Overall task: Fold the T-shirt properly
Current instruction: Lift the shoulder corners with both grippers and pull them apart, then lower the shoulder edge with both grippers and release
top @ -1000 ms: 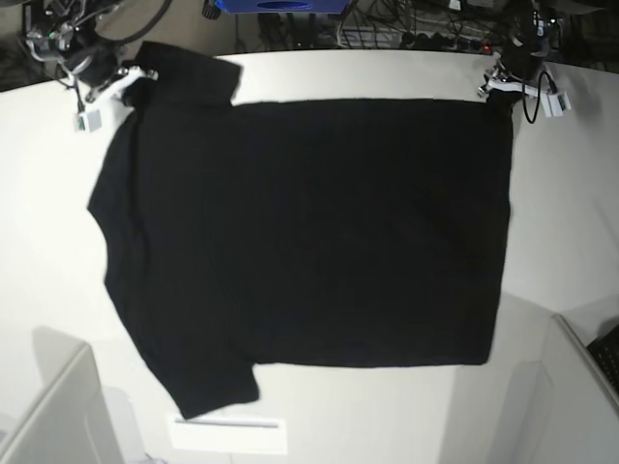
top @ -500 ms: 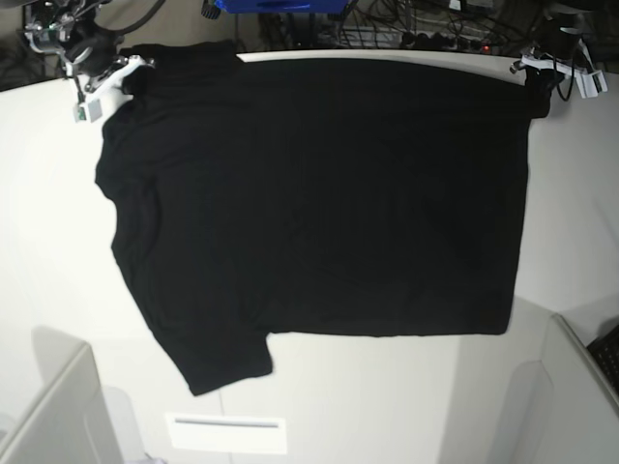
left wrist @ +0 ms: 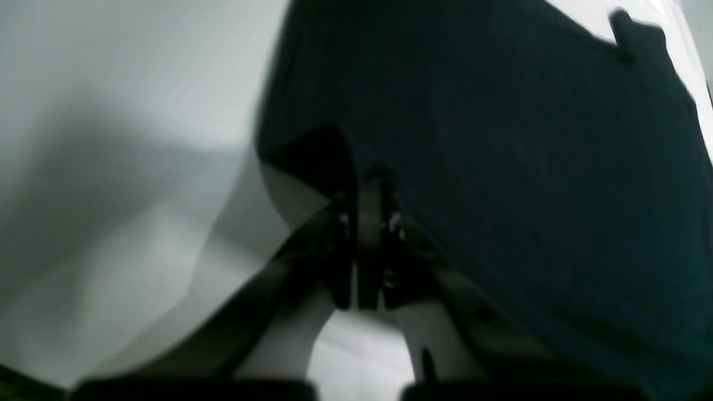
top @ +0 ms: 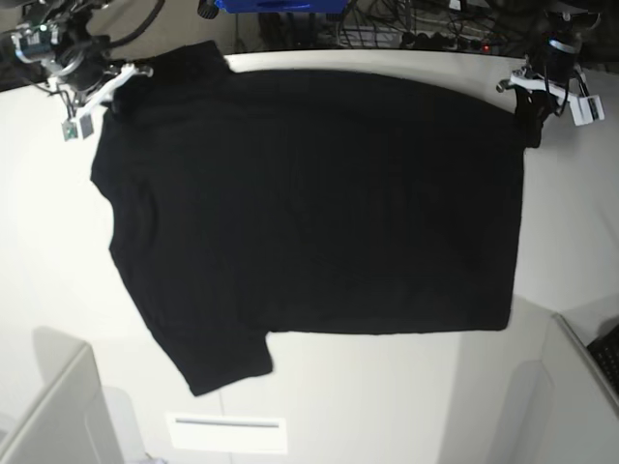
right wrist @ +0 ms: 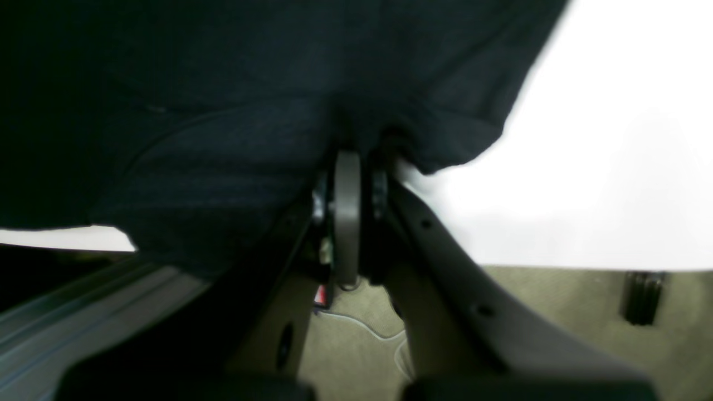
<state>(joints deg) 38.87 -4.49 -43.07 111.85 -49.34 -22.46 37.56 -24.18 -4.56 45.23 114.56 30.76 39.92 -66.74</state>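
The black T-shirt lies spread on the white table, plain side up, collar end to the left, hem to the right. My left gripper is shut on the shirt's far right hem corner; the left wrist view shows its fingers closed on the black cloth. My right gripper is shut on the far left shoulder by the sleeve; the right wrist view shows it pinching the cloth. The far edge is lifted high. The printed side is hidden.
A white label strip lies near the table's front edge. Grey panels stand at the front left and front right. Cables and a blue box lie behind the table's far edge.
Both grippers have drawn the shirt's far edge toward the back of the table, and the whole shirt slid that way. In the last half second the far edge dipped slightly.
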